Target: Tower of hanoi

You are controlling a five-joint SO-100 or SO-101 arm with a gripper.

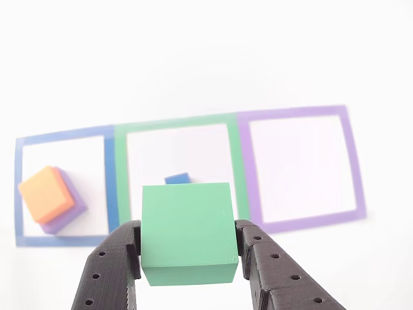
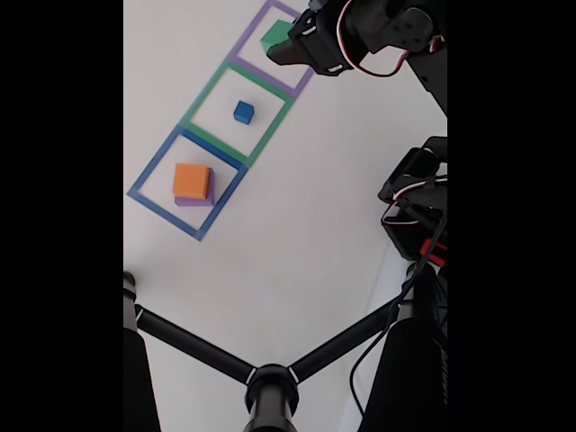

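Claw (image 1: 188,258) clamped on the green block (image 1: 187,232) — in the fixed view the green block (image 2: 275,34) hangs over the purple square outline (image 2: 245,56), with the blue cube (image 2: 243,112) and the orange-on-purple stack (image 2: 192,182) lying further down the row, well apart from it.

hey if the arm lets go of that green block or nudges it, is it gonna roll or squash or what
The green block, clamped in the gripper, keeps sharp edges between the fingers, so it is probably rigid, not squashy. Its flat square faces suggest it would slide or sit still rather than roll. The matte surface likely grips well; it looks light, though weight can't be confirmed.
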